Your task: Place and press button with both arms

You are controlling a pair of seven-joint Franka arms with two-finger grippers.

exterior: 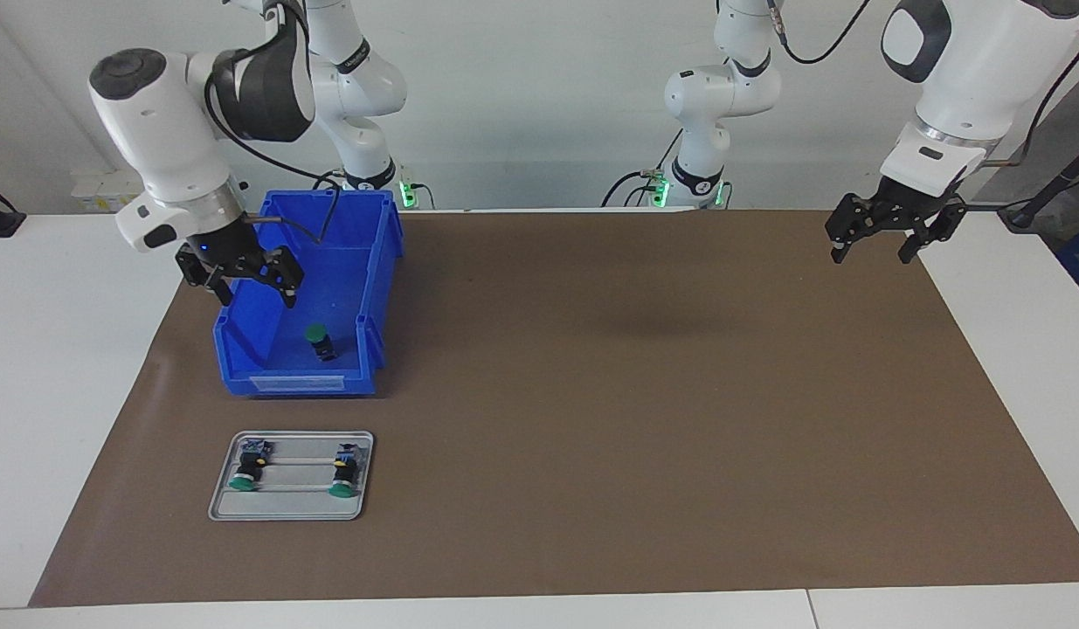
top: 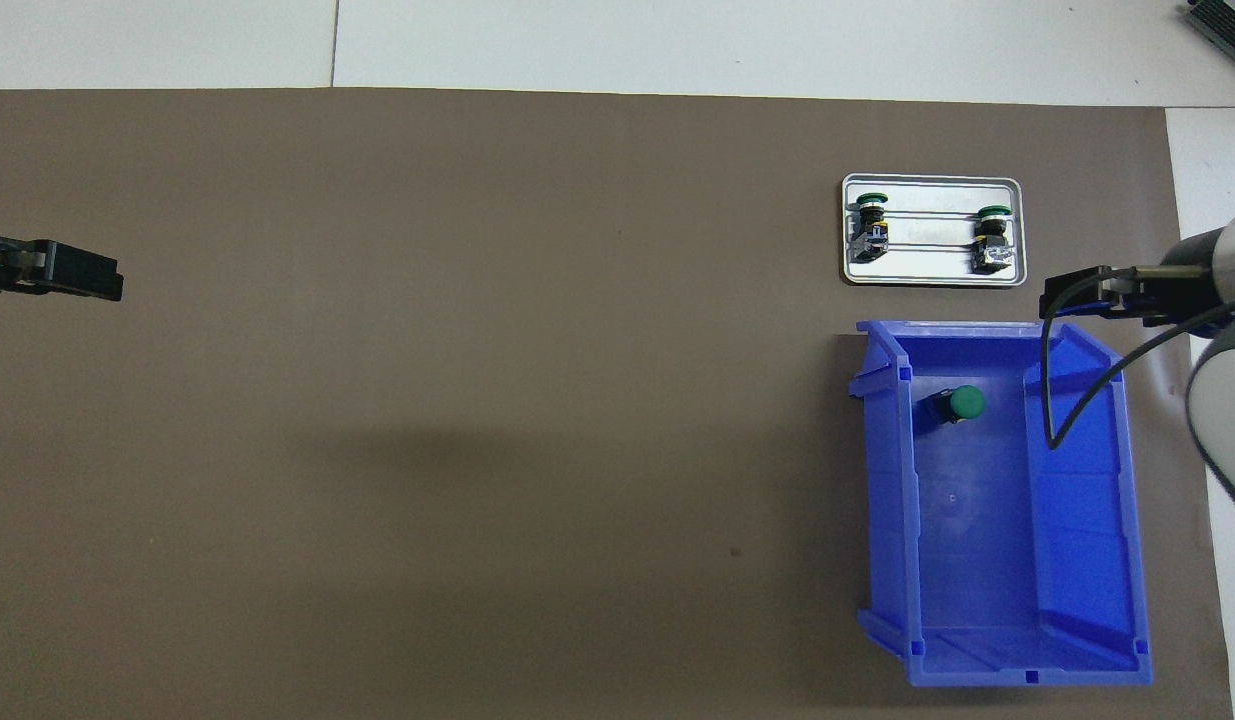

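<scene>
A green-capped button (exterior: 319, 341) stands in the blue bin (exterior: 294, 383), close to the bin wall farthest from the robots; it also shows in the overhead view (top: 962, 403). My right gripper (exterior: 257, 297) is open and empty, raised high above the bin. In the overhead view the right gripper (top: 1077, 295) is over the bin's corner. My left gripper (exterior: 870, 255) is open and empty and waits in the air over the mat's edge at the left arm's end (top: 77, 275).
A small metal tray (exterior: 286, 509) lies on the brown mat, farther from the robots than the bin, and holds two identical green-capped buttons (exterior: 246, 472) (exterior: 344, 476) lying on their sides. The tray (top: 932, 275) also shows in the overhead view. A cable hangs from the right arm over the bin (top: 887, 480).
</scene>
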